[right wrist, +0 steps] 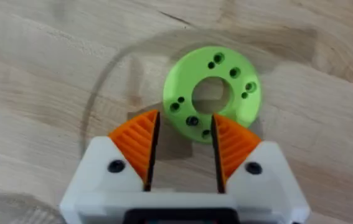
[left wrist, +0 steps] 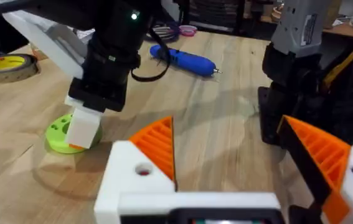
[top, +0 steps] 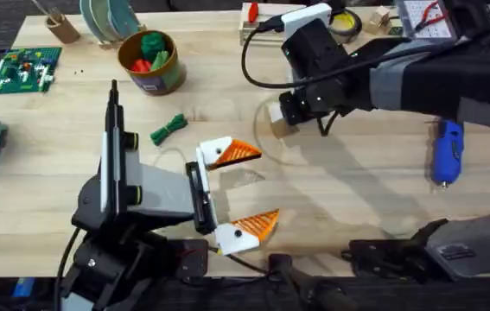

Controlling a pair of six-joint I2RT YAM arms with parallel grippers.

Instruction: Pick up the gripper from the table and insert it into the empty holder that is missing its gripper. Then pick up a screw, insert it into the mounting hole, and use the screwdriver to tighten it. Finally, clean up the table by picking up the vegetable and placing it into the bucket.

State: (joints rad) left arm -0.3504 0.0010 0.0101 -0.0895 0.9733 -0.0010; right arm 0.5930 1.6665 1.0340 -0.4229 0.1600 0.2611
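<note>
The toy vegetable (top: 169, 129) lies on the wooden table (top: 348, 199), just ahead of the left gripper (top: 246, 188), whose orange-tipped fingers are spread wide and hold nothing. The bucket (top: 149, 61) stands farther back, with red and green toys inside. The right gripper (right wrist: 182, 134) hangs low over a bright green ring-shaped disc (right wrist: 213, 93), its fingers parted narrowly and straddling the disc's near rim without pinching it. The blue screwdriver (top: 448, 152) lies well to the right, apart from both grippers.
</note>
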